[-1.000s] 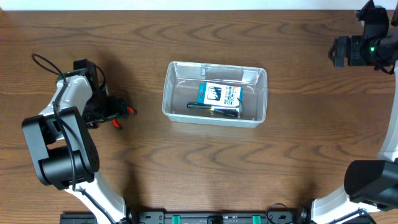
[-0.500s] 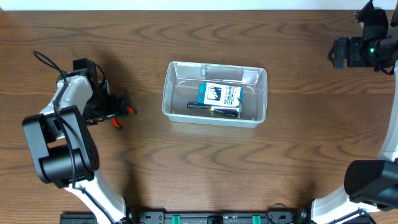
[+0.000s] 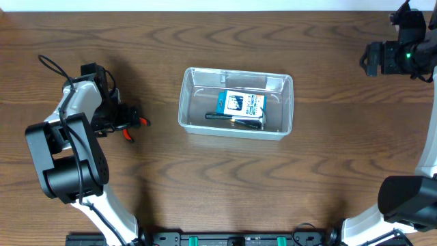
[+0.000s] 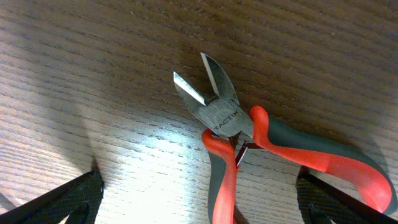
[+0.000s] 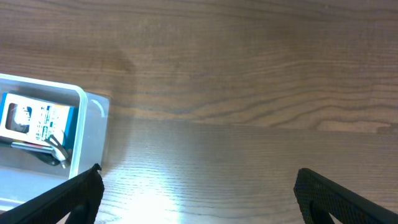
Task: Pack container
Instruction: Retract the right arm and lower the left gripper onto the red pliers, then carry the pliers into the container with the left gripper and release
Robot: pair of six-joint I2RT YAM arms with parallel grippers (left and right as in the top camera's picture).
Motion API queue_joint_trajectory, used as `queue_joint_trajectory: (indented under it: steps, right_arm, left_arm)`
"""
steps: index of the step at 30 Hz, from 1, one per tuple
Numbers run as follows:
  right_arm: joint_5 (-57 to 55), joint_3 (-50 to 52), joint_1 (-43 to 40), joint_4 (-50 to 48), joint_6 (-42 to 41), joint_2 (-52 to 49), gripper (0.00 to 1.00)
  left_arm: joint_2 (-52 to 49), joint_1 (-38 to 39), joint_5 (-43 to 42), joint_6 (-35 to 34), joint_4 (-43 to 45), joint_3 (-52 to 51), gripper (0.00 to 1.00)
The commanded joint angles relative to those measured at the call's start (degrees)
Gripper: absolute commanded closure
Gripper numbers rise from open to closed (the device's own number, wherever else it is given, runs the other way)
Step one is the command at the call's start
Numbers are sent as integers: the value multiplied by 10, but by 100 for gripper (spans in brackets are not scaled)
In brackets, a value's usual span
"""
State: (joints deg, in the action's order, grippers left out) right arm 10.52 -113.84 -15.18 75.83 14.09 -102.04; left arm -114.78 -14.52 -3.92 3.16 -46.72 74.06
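The clear plastic container (image 3: 194, 85) stands at the table's middle and holds a blue-and-white box (image 3: 240, 104) and a dark pen-like tool (image 3: 225, 117). It also shows at the left edge of the right wrist view (image 5: 93, 121). Red-handled cutting pliers (image 4: 227, 121) lie on the wood at the left (image 3: 136, 125), jaws apart. My left gripper (image 4: 199, 202) is open, its fingers on either side of one of the pliers' handles, not touching them. My right gripper (image 5: 199, 196) is open and empty at the far right, well away from the container.
The table's far edge runs along the top of the overhead view. The left arm's base (image 3: 157, 240) stands at the front left and the right arm's base (image 3: 410, 201) at the front right.
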Motion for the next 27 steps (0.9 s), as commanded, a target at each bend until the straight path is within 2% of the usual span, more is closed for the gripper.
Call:
queue_joint_trajectory:
  steps: [1,8,12,15,18,23,27]
  right_arm:
    - [0,2,-2,2,-1,4,1]
    - [0,2,-2,2,-1,4,1]
    - [0,2,-2,2,-1,4,1]
    - [0,2,-2,2,-1,4,1]
    - [0,2,-2,2,-1,4,1]
    - [0,2,-2,2,-1,4,1]
    - [0,2,-2,1,-1,4,1]
  left_arm:
    - [-51,-3,-6,7,3,-19,9]
    - [-51,-3,-6,7,1,-19,34]
    - [-51,-3,-6,7,1,-19,53]
    - [-51,-3,-6,7,2,-19,59]
    - [-51,-3,-6,7,2,-18,74]
    - [-51,-3,-6,7,6,-18,85]
    - [-51,-3,-6,6,6,-18,90]
